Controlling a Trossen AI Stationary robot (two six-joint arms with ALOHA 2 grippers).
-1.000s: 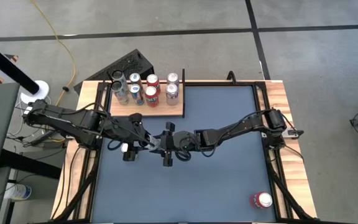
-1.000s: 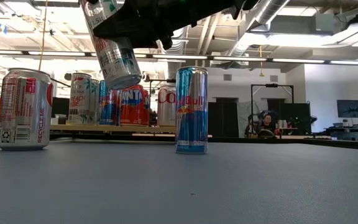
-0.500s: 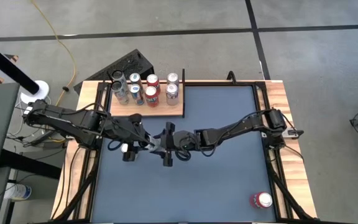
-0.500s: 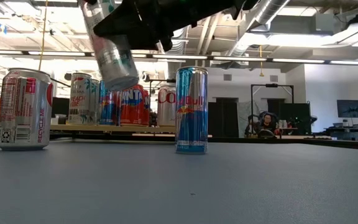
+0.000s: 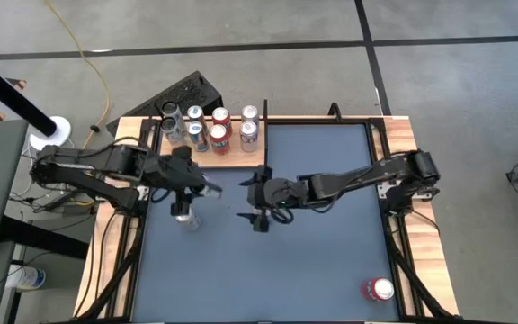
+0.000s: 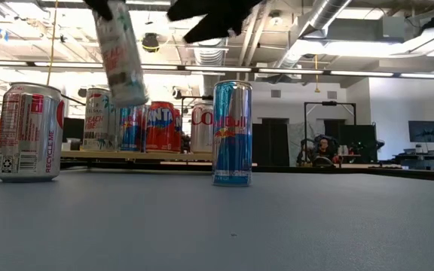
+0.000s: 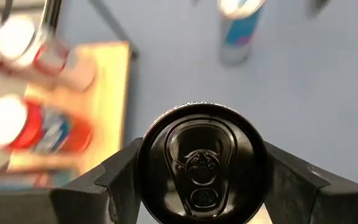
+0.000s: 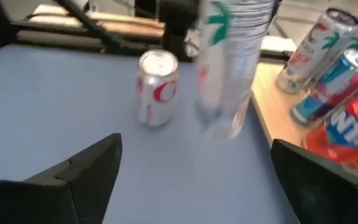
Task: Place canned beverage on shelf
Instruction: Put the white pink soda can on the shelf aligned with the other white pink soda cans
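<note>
Slim can (image 6: pixel 120 53) held off the table, tilted, in left gripper (image 5: pixel 183 191), jaws clamped on its sides, near the shelf (image 5: pixel 257 158) front edge. Shelf holds eight cans (image 5: pixel 219 128). Right gripper (image 5: pixel 261 194) nearby, wide open, empty. Blue can (image 6: pixel 232 133) and a red-and-silver can (image 5: pixel 378 289) stand on the table (image 5: pixel 331 261).

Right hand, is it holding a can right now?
No, the right hand is open and empty; the slim can hangs ahead of it.

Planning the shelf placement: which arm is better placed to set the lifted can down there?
Left. The left gripper holds the can next to the shelf; the right gripper is open and holds nothing.
</note>
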